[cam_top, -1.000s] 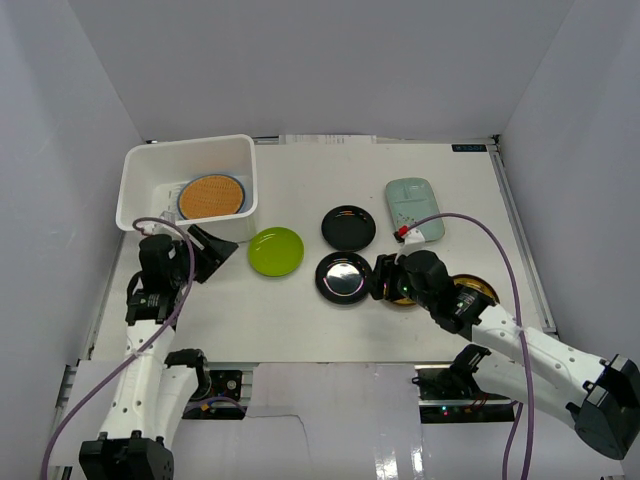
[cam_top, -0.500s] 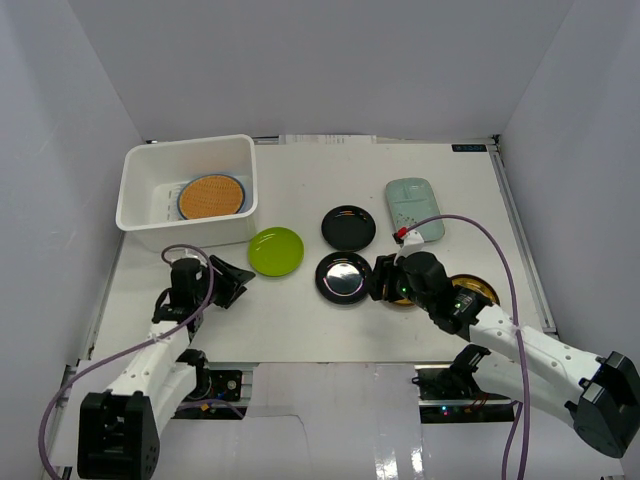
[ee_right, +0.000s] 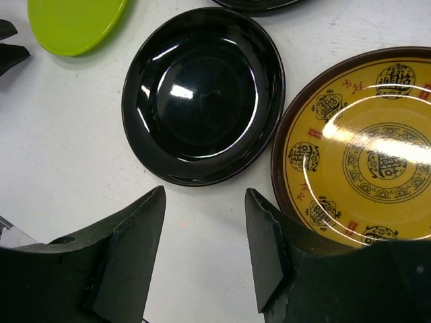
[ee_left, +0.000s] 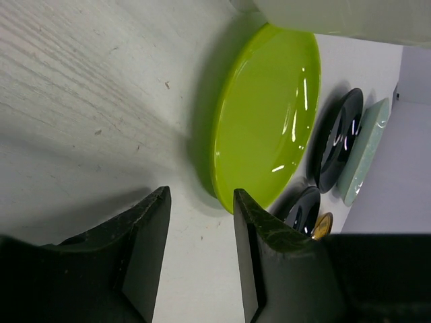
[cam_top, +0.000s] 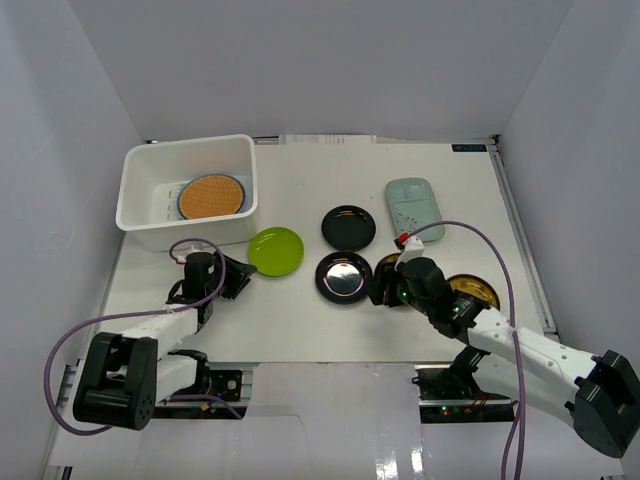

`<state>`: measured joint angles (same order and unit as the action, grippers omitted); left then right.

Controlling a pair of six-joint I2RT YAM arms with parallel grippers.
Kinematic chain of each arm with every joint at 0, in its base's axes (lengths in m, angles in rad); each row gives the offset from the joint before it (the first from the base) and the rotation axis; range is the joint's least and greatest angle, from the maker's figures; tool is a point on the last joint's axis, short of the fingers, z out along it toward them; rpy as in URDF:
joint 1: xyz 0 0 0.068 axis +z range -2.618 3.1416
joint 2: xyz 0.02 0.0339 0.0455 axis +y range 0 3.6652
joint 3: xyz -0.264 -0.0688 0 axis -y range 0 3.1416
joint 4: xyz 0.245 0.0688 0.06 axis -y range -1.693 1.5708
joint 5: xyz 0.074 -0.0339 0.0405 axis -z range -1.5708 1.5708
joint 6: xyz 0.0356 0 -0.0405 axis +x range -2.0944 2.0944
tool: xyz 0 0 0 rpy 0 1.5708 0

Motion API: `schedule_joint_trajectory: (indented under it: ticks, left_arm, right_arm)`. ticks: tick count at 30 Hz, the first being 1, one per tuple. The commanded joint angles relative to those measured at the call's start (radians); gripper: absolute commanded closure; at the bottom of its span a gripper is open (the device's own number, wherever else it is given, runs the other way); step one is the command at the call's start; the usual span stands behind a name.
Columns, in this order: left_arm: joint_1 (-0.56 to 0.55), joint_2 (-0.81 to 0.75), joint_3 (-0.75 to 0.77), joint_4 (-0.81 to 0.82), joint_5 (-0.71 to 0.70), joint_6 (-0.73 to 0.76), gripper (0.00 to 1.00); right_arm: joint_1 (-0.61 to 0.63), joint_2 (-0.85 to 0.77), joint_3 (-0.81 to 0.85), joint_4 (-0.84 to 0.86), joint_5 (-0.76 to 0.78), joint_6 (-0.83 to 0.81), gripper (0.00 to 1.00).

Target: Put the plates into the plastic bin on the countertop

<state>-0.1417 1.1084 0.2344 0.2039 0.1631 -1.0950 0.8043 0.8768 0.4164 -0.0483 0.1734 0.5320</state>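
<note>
The white plastic bin stands at the back left and holds the wicker plate on the light blue plate. The lime green plate lies in front of the bin, and it fills part of the left wrist view. My left gripper is low on the countertop, open and empty, its fingertips just short of the green plate's near edge. My right gripper is open and empty over the gap between the near black plate and a gold plate.
The far black plate and the mint plate lie behind the right gripper. A second gold plate lies right of the right arm. The bin wall stands close behind the green plate.
My left arm has dropped down to the countertop and shifted slightly right, near the green plate's edge. My right gripper has shifted only slightly.
</note>
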Motion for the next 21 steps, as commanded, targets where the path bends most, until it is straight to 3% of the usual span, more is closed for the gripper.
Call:
schedule_joint_trajectory:
  ticks: [1, 9, 11, 14, 20, 21]
  left_arm:
    - [-0.022, 0.048, 0.009, 0.083, -0.060, -0.011, 0.48]
    - [-0.081, 0.157, 0.055, 0.127, -0.126, 0.009, 0.56]
    - [-0.084, 0.171, 0.059, 0.134, -0.143, 0.012, 0.57]
    - [-0.085, 0.189, 0.065, 0.138, -0.175, 0.021, 0.67]
    - [-0.088, 0.211, 0.069, 0.150, -0.208, 0.035, 0.83]
    - [-0.090, 0.211, 0.069, 0.149, -0.211, 0.037, 0.91]
  right_arm:
    - [-0.007, -0.013, -0.018, 0.067, -0.008, 0.032, 0.43]
    - [-0.005, -0.051, -0.067, 0.047, 0.067, 0.123, 0.43]
    - [-0.007, -0.073, -0.099, 0.022, 0.084, 0.178, 0.38]
    - [-0.005, -0.104, -0.152, 0.072, 0.081, 0.270, 0.30]
    - [-0.005, -0.050, -0.271, 0.258, 0.015, 0.434, 0.27]
    - [-0.007, -0.036, -0.275, 0.298, 0.002, 0.448, 0.27]
